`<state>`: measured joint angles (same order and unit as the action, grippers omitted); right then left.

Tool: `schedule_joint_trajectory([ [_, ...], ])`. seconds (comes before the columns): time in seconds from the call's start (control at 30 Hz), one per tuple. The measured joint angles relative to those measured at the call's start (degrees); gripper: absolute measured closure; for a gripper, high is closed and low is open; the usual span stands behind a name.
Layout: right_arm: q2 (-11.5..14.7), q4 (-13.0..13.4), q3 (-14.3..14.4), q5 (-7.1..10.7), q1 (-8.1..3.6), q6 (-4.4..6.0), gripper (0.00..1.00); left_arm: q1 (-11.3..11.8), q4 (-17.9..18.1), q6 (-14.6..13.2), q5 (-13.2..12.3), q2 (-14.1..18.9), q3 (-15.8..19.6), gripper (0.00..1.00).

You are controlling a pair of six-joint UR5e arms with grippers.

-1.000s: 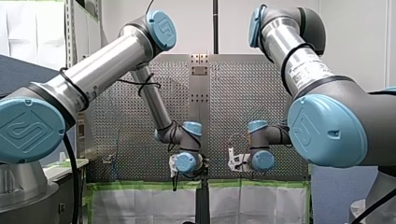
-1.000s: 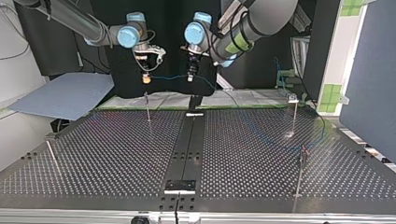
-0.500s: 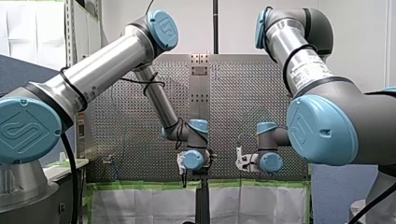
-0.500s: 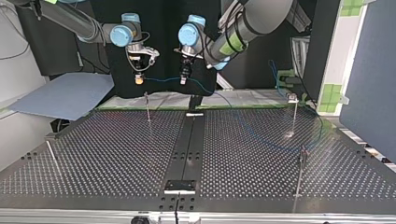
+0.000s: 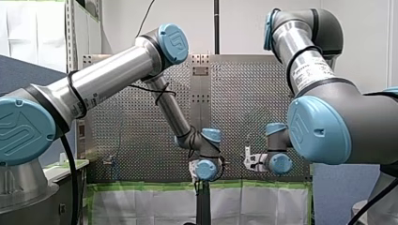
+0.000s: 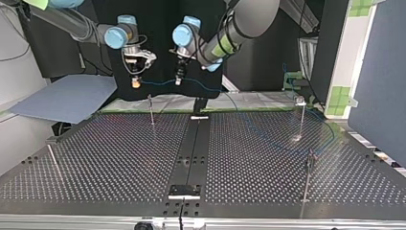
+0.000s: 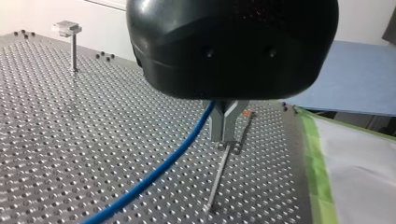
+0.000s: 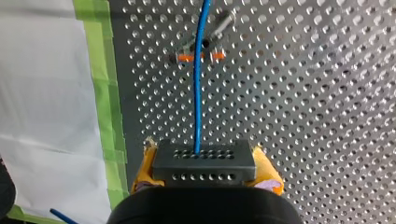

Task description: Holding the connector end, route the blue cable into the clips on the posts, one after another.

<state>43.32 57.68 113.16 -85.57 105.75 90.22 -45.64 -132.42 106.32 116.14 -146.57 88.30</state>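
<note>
In the top view both grippers hang above the table's far edge, with the blue cable (image 6: 158,82) stretched between them. My right gripper (image 6: 136,83) has yellow pads and is shut on the dark connector block (image 8: 204,161); the cable (image 8: 200,84) leaves that block and passes over an orange-marked clip (image 8: 201,56) on a post below. My left gripper (image 7: 224,133) has its metal fingers shut on the cable (image 7: 163,168), above a thin post (image 7: 223,170). From my left gripper (image 6: 178,79) the cable sags to the table and runs toward the posts at the top view's right.
Thin posts stand on the perforated table (image 6: 119,158): one near the far edge (image 6: 151,108), two at the top view's right (image 6: 301,112) (image 6: 309,177), one leaning at its left (image 6: 52,158). A blue sheet (image 6: 67,98) and taped white paper (image 6: 167,101) lie beyond the far edge.
Both arms have shifted toward the top view's left, carrying the connector and cable along. My left gripper now hangs nearer the far-edge post. Both grips are unchanged.
</note>
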Motion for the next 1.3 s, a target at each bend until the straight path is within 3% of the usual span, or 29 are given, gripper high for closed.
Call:
schedule_joint_trajectory([
  [0.27, -0.21, 0.9, 0.1, 1.83, -2.05, 1.16, 1.0, -0.82, -2.25, -0.01, -0.35, -3.02, -4.24, 1.0],
  [0.57, -3.85, 4.1, 0.07, 2.36, -3.57, 0.81, 1.0, -2.06, -2.47, 0.1, 0.4, -5.7, -8.1, 1.0],
  [0.77, -5.12, 6.1, -0.15, 3.02, -4.54, 2.4, 1.0, -2.33, -2.44, -0.05, 1.0, -5.81, -8.66, 1.0],
  [0.83, -5.19, 6.04, -0.47, 3.16, -4.68, 2.36, 1.0, -2.43, -2.36, -0.16, 1.27, -5.83, -8.67, 1.0],
  [0.93, -5.22, 5.17, -1.39, 3.3, -4.83, 1.47, 1.0, -2.52, -2.29, -0.47, 1.46, -5.94, -8.68, 1.0],
  [1.17, -5.26, 1.89, -2.75, 4.67, -6.15, -2.48, 1.0, -2.99, -3.59, -1.85, 2.47, -7.73, -10.72, 1.0],
  [1.3, -5.28, 1.55, -3.08, 6.59, -7.13, -3.21, 1.0, -3.48, -3.78, -2.82, 4.22, -8.01, -12.06, 1.0],
])
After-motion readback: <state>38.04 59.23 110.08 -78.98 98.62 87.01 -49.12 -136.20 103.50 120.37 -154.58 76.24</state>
